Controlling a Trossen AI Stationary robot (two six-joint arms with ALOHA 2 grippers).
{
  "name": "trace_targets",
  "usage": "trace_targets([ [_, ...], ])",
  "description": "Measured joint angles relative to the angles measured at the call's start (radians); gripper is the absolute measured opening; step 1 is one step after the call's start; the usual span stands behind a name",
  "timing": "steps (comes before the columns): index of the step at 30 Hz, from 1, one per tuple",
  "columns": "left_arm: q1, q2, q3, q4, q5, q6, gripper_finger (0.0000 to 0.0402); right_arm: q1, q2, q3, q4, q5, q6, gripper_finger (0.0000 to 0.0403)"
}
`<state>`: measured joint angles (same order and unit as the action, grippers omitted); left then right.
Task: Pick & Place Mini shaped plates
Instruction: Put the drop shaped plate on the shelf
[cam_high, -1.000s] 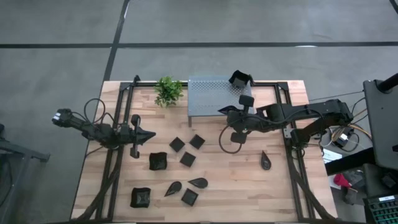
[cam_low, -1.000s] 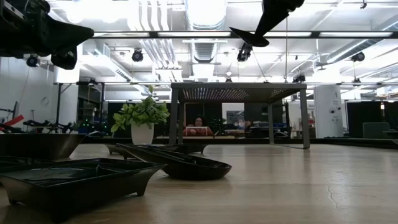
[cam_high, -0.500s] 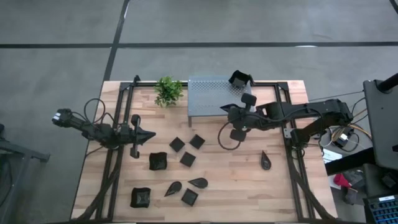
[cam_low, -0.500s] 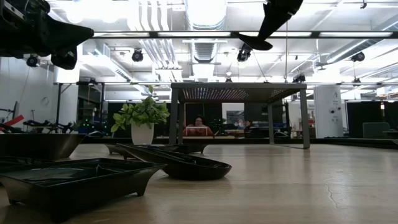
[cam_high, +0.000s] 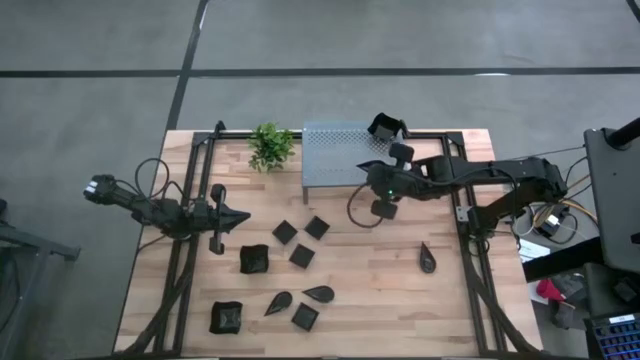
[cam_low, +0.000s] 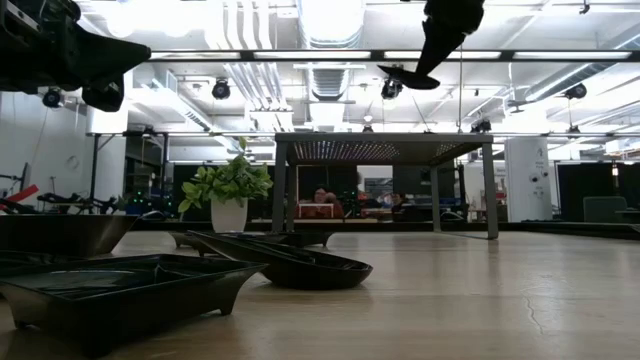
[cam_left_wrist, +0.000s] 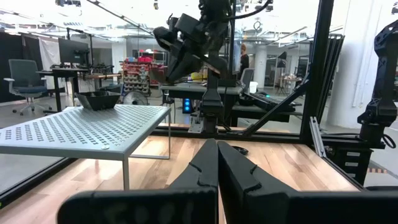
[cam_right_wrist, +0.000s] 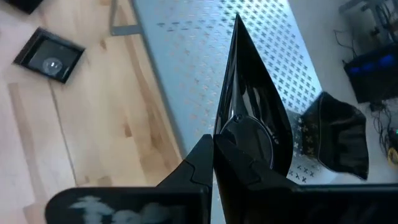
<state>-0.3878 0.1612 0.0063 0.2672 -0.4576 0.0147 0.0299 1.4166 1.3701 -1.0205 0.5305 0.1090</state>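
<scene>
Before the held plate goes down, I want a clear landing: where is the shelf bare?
The grey shelf is bare except its right-rear corner, where a deep wavy dish sits. The right pincer holds a teardrop plate above its front-right edge. The table's front-left is crowded with plates.

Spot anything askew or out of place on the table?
Nothing spilled or damaged. One oddity: the teardrop plate in the right gripper is held at a slight tilt, nearly flat, over the shelf. A deep dish already sits on that shelf. The left gripper waits shut at the table's left.
</scene>
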Motion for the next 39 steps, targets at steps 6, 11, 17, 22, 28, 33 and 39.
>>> trace_targets([
  [6,0.0,0.0,0.0,0.0,0.0,0.0,0.0,0.0,-0.001,0.0,-0.021,-0.01,-0.066,0.0008],
  [11,0.0,0.0,0.0,0.0,0.0,0.0,0.0,-0.025,-0.002,0.0,-0.076,-0.01,-0.079,0.0008],
  [17,0.0,0.0,0.0,0.0,0.0,0.0,0.0,-0.088,0.001,0.0,-0.024,-0.034,-0.187,0.0008],
  [22,0.0,0.0,0.0,0.0,0.0,0.0,0.0,-0.17,0.006,-0.016,-0.008,-0.107,-0.198,0.0008],
  [28,0.0,0.0,0.0,0.0,0.0,0.0,0.0,-0.244,0.006,-0.048,0.007,-0.221,-0.205,0.0008],
  [33,0.0,0.0,0.0,0.0,0.0,0.0,0.0,-0.28,0.011,-0.067,0.007,-0.228,-0.207,0.0008],
  [39,0.0,0.0,0.0,0.0,0.0,0.0,0.0,-0.287,0.014,-0.077,0.026,-0.251,-0.209,0.0008],
])
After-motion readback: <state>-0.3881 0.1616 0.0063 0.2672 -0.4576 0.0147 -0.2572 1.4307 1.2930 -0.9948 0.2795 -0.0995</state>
